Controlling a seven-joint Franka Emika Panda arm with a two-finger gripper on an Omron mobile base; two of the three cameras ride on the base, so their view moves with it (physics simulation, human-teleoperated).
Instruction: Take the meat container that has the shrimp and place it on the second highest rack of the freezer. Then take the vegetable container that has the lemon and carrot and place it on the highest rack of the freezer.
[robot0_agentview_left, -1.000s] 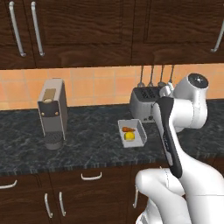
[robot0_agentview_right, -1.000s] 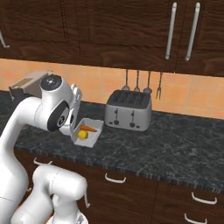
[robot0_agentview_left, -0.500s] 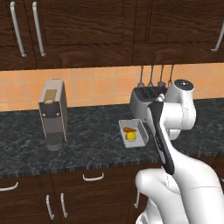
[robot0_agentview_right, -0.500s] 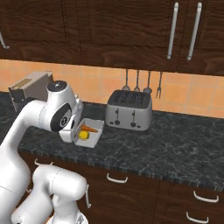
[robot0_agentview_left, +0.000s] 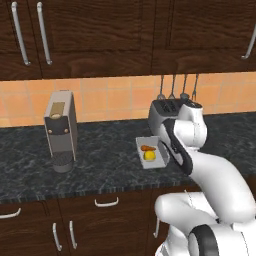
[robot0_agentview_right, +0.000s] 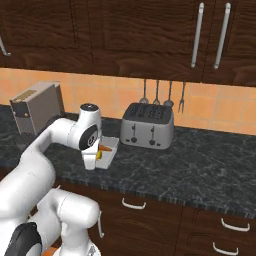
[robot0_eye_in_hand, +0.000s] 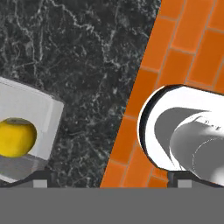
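Centre frame, the small white plastic tray (robot0_agentview_left: 151, 153) holding the yellow lemon (robot0_agentview_left: 149, 156) and orange carrot (robot0_agentview_left: 147, 148) rests on the dark speckled counter (robot0_agentview_left: 100, 165), awaiting pickup by the wide-open, empty end effector (robot0_eye_in_hand: 109, 183) above.

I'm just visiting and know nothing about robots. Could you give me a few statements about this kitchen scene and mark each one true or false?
1. A small white tray holding a round yellow lemon and a slim orange carrot sits on the dark speckled counter. True.
2. The silver four-slot toaster lies tipped on its side. False: it stands upright against the orange tiled wall.
3. The robot's hand is gripping the lemon. False: the lemon lies in the tray, ungripped.
4. Kitchen utensils hang on the wall above the toaster. True.
5. The upper cabinets are white. False: they are dark brown wood.
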